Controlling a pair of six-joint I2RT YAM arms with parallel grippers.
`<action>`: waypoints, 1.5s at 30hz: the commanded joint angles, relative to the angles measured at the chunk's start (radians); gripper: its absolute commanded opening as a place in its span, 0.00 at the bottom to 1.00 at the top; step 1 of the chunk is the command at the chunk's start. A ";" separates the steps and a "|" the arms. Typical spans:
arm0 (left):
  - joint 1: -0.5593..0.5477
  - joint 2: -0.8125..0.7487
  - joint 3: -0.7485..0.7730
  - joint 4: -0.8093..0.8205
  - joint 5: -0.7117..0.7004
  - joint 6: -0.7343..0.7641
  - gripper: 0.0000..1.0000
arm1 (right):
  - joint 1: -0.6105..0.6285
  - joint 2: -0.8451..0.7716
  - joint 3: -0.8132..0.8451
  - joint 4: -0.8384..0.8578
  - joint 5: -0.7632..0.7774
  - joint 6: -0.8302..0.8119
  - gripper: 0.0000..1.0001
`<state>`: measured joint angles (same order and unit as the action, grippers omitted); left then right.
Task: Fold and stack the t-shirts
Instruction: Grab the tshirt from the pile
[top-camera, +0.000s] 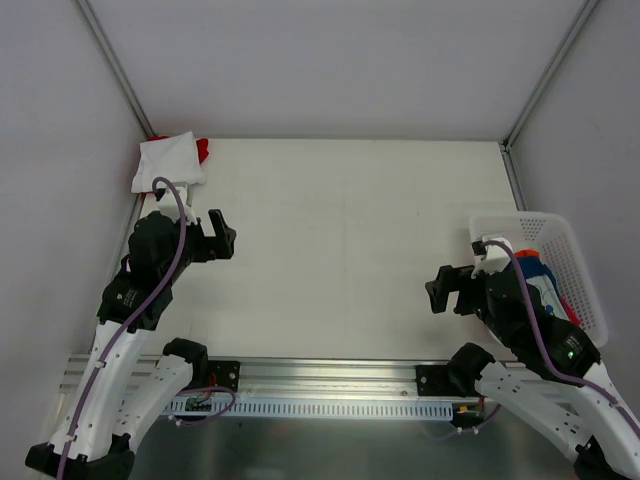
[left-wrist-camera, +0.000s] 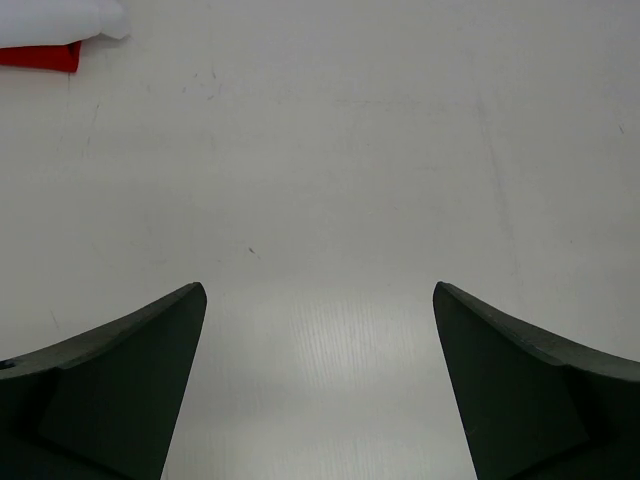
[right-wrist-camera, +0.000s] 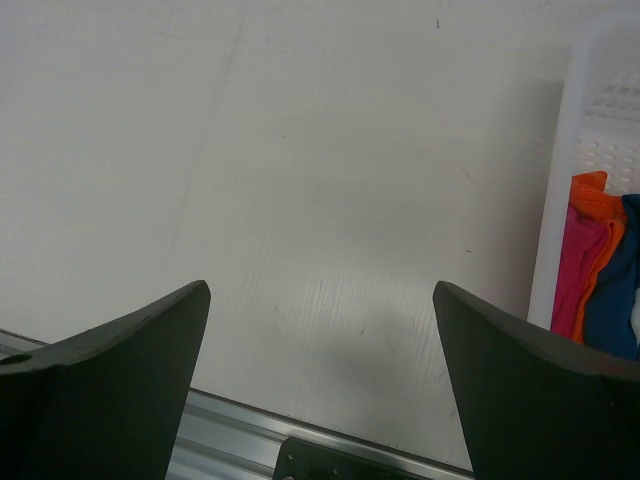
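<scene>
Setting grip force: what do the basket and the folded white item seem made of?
Basket: apparently rigid white plastic, matte, its walls a lattice of small holes. White t-shirt: soft matte cloth, judging by its creases and rounded edges.

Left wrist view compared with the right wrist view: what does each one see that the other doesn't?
Only the left wrist view shows a white t-shirt lying on a red t-shirt, in its top left corner. Only the right wrist view shows the white basket holding a magenta t-shirt, an orange t-shirt and a navy t-shirt, plus a metal rail. Both show the white table between open fingers: left gripper, right gripper.
</scene>
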<state>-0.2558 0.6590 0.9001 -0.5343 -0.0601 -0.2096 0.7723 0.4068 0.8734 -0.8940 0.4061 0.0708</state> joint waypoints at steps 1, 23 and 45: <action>-0.003 -0.024 0.005 -0.001 0.036 -0.025 0.99 | 0.004 0.000 0.001 0.024 -0.004 -0.009 0.99; -0.003 0.031 -0.035 0.088 0.494 0.032 0.99 | 0.008 0.202 0.152 0.029 -0.335 0.052 0.99; -0.005 -0.030 -0.055 0.088 0.413 0.024 0.99 | -0.706 0.471 -0.002 -0.026 0.025 0.156 0.99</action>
<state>-0.2558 0.6346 0.8505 -0.4828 0.3286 -0.1936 0.1722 0.8589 0.9554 -1.1034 0.6277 0.2665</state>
